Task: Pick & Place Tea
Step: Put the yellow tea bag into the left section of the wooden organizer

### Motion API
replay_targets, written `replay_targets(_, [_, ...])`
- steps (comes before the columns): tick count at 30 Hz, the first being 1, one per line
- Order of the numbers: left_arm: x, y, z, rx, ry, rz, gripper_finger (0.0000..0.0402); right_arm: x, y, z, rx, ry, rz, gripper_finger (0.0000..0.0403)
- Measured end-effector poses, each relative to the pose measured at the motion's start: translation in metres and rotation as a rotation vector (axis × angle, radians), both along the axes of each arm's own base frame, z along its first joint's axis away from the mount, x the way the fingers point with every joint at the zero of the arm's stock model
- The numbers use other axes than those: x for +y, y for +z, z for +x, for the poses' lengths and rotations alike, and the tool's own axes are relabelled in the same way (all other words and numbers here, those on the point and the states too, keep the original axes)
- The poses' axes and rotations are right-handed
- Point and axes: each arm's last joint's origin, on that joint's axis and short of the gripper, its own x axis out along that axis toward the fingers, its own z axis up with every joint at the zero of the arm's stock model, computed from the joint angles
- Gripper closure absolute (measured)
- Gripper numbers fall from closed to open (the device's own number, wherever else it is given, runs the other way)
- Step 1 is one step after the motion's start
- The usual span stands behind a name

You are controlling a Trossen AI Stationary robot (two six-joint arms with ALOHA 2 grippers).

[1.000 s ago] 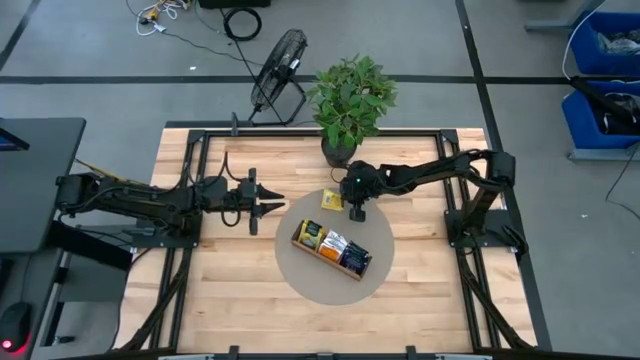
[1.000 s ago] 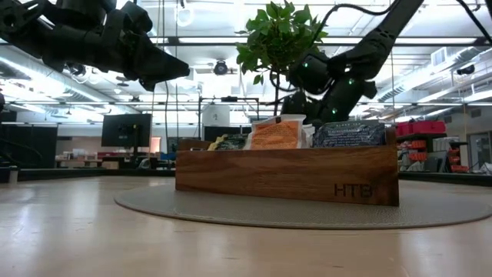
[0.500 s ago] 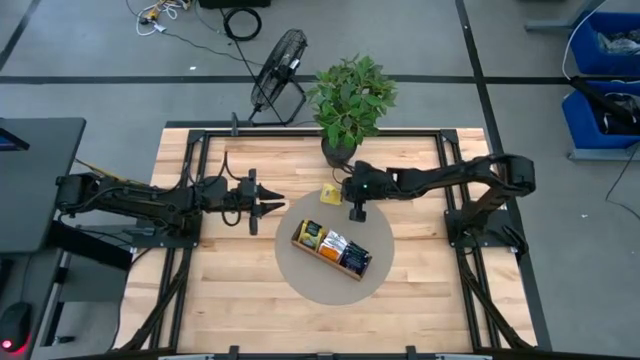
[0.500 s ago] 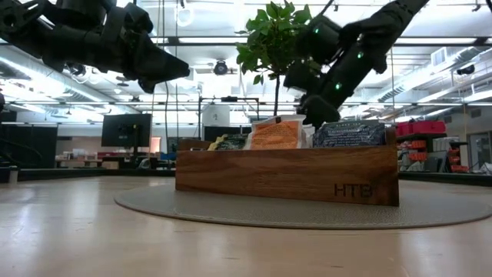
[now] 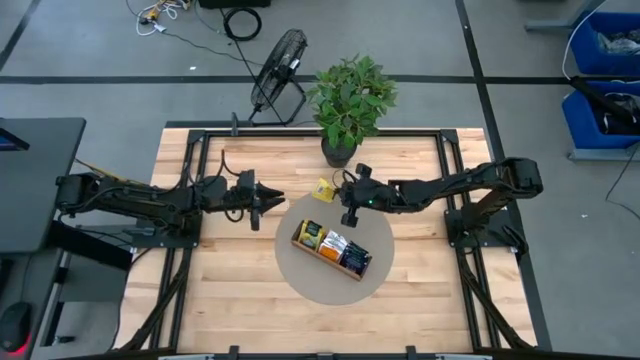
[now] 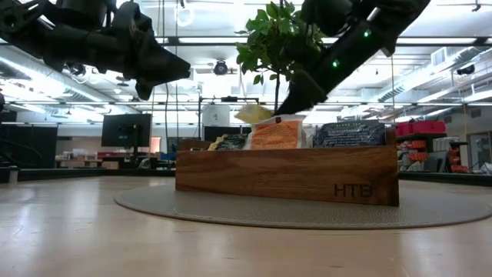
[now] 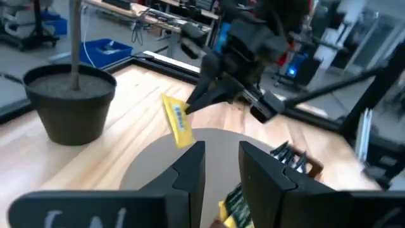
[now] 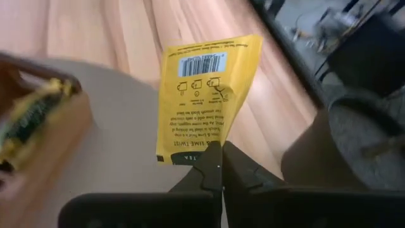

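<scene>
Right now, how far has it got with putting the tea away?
Done: the wooden tray already holds several sachets. In hand: the right end effector pinches a yellow sachet, lifted off the table beside the tray. Left: setting it into the tray. The left end effector waits nearby, open.

In the right wrist view, the wooden tray (image 8: 38, 126) is blurred and cut off at the frame edge; the yellow sachet (image 8: 205, 95) shows small print too fine to read.
</scene>
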Motion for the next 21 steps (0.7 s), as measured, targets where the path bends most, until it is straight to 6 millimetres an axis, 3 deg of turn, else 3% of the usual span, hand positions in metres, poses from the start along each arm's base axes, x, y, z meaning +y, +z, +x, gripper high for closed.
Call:
replay_targets(9, [-0.002, 0.006, 0.001, -0.082, 0.0, -0.147, 0.0294, 0.027, 0.013, 0.008, -0.147, 0.048, -0.06, 0.0403])
replay_targets(17, [-0.006, 0.008, 0.001, -0.103, -0.023, -0.148, 0.021, 0.03, 0.02, 0.012, -0.223, 0.056, -0.068, 0.0403])
replay_targets(21, [-0.005, 0.005, 0.004, -0.095, -0.002, -0.189, 0.0192, 0.03, 0.022, 0.012, -0.244, 0.051, -0.078, 0.0403])
